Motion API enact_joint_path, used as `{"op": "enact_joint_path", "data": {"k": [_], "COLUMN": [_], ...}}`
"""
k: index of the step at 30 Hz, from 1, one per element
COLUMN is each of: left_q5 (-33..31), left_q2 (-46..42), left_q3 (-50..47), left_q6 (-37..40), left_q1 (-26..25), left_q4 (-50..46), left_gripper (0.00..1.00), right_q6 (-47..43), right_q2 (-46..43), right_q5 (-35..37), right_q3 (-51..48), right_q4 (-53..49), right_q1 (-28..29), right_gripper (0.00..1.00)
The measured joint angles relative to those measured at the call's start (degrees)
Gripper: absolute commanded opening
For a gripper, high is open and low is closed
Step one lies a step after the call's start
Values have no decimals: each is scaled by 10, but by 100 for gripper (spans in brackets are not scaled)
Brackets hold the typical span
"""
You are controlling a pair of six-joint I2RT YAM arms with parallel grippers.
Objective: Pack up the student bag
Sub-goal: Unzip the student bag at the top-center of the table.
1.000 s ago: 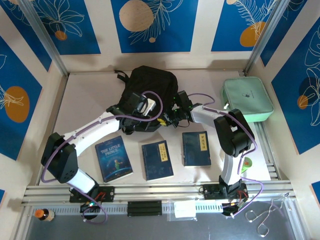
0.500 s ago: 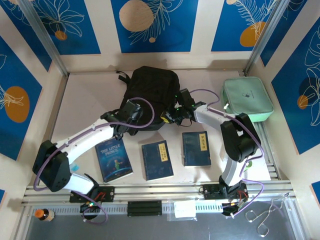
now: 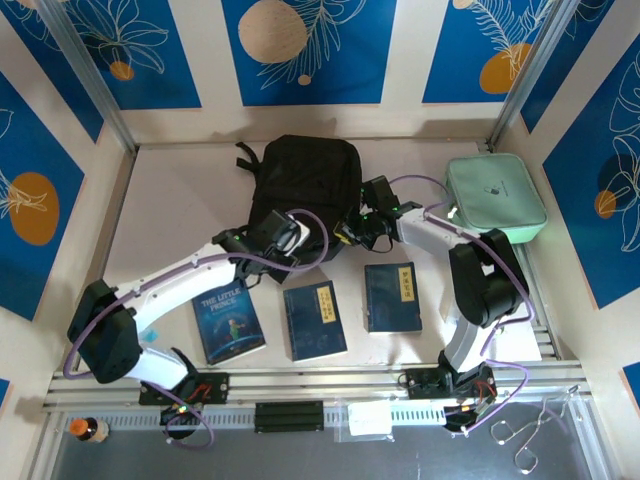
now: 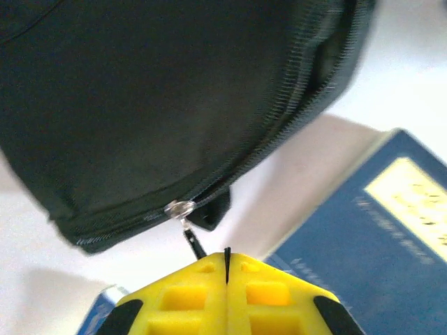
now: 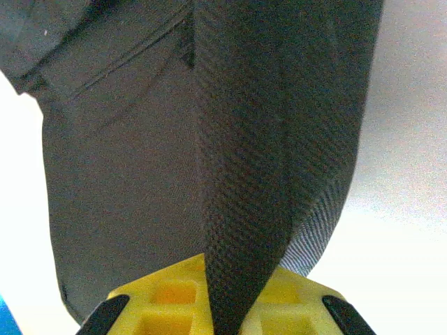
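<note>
two claws clenched: left gripper point(image 4: 227, 254) by student bag point(image 4: 140, 105)'s zipper pull point(image 4: 184, 211); right gripper point(image 5: 225, 283) on its side fabric.

Left arm point(image 3: 180, 272) folds at a low elbow out to the left, forearm angled forward and to the right; left gripper point(image 4: 225, 264) has its yellow fingers pressed flat together; right arm point(image 3: 480, 285) rises from its base, forearm stretched forward and leftward; right gripper point(image 5: 230, 278) is clamped on the black bag's side fabric.
</note>
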Motion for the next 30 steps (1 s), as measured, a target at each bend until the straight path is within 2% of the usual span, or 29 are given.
{"op": "enact_joint_path", "data": {"k": [4, 7, 10, 12, 15, 18, 23, 28, 30], "left_q5": [33, 45, 45, 40, 32, 30, 30, 30, 28], "left_q2": [34, 79, 111, 121, 124, 125, 125, 125, 125], "left_q3": [10, 35, 63, 76, 87, 89, 89, 89, 89], "left_q6": [-5, -16, -26, -33, -37, -37, -37, -37, -36], "left_q1": [-31, -47, -53, -54, -54, -54, -54, -54, -54], "left_q4": [35, 58, 73, 78, 81, 86, 92, 96, 96], "left_gripper": [0, 0, 0, 0, 0, 0, 0, 0, 0], "right_q6": [-9, -23, -40, -45, -44, -26, 30, 84, 99], "right_q2": [-3, -3, -3, -5, -33, -89, -136, -110, -91], "right_q5": [12, 18, 22, 22, 18, 2, -39, -71, -81], "right_q3": [-5, -5, -4, -4, -19, -53, -111, -135, -133], "right_q4": [-1, 4, 8, 9, 9, 4, 25, 47, 59], "right_q1": [-28, -60, -90, -107, -115, -112, -101, -83, -72], "right_gripper": [11, 15, 31, 49, 64, 76, 78, 78, 73]}}
